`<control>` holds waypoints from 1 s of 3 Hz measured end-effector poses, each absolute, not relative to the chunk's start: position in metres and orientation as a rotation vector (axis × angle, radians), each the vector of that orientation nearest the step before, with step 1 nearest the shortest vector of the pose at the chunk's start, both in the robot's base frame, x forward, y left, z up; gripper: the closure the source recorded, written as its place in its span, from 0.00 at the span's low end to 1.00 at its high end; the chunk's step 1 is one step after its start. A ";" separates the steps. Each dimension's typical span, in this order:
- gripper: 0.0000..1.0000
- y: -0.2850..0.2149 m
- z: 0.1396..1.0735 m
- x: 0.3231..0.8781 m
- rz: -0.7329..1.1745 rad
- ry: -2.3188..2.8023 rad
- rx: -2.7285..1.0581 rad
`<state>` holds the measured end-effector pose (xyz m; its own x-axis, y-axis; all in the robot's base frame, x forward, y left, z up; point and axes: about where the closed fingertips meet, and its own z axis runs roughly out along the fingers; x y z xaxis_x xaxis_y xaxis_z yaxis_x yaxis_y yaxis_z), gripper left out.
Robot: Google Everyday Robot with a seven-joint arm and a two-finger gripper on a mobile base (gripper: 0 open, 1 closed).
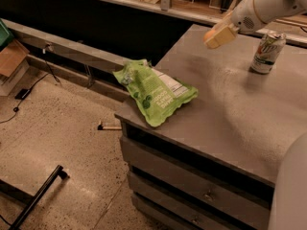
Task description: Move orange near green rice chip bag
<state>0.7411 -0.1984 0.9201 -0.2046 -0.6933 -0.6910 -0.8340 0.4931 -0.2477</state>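
The green rice chip bag [156, 91] lies flat near the left front corner of the grey counter [225, 109], with its white label panel facing up. The gripper [218, 35] hangs on the white arm [268, 4] above the far side of the counter. It is up and to the right of the bag and well apart from it. The orange shows in this view. It is held in the gripper's fingers.
A green-and-white drink can [266, 52] stands upright on the counter at the far right, just right of the gripper. The counter has drawers [192, 186] below its front edge. A speckled floor [62, 143] with a black bar and cables lies to the left.
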 end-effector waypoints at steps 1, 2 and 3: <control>1.00 -0.195 0.915 0.746 0.238 1.965 -1.252; 1.00 -0.195 0.915 0.746 0.239 1.965 -1.251; 1.00 -0.203 0.913 0.689 0.373 1.929 -1.290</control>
<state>0.6895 -0.2030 0.9128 -0.1898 -0.6540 -0.7323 -0.8799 0.4443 -0.1687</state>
